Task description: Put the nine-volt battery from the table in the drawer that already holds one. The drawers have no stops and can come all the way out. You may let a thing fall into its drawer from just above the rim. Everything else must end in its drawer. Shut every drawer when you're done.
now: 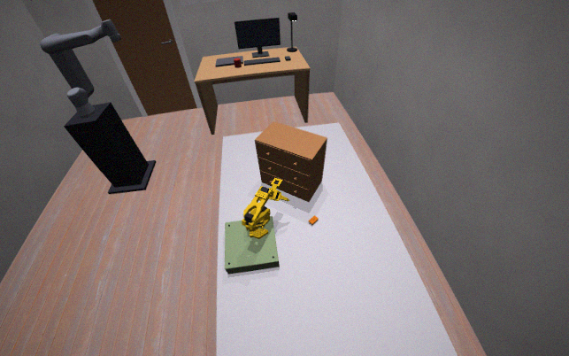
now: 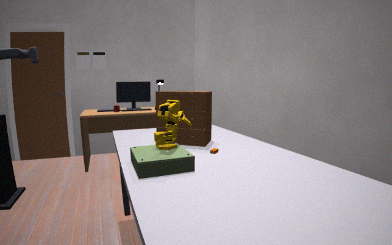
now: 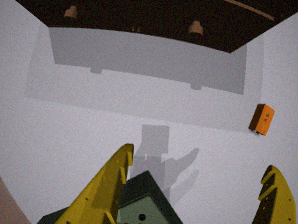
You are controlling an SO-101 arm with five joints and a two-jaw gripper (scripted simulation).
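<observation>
The orange nine-volt battery (image 1: 313, 220) lies on the white table to the right of the arm; it also shows in the exterior view (image 2: 214, 150) and at the right of the wrist view (image 3: 261, 119). The brown chest of three drawers (image 1: 291, 159) stands behind it, all drawers shut. Its lowest drawer front with two knobs fills the top of the wrist view (image 3: 140, 10). My yellow gripper (image 1: 281, 196) is open and empty. It hangs above the table in front of the lowest drawer, left of the battery. The drawers' contents are hidden.
The arm stands on a green base block (image 1: 250, 246) near the table's left edge. Off the table are a wooden desk with a monitor (image 1: 256, 53) and a grey arm on a black pedestal (image 1: 105, 142).
</observation>
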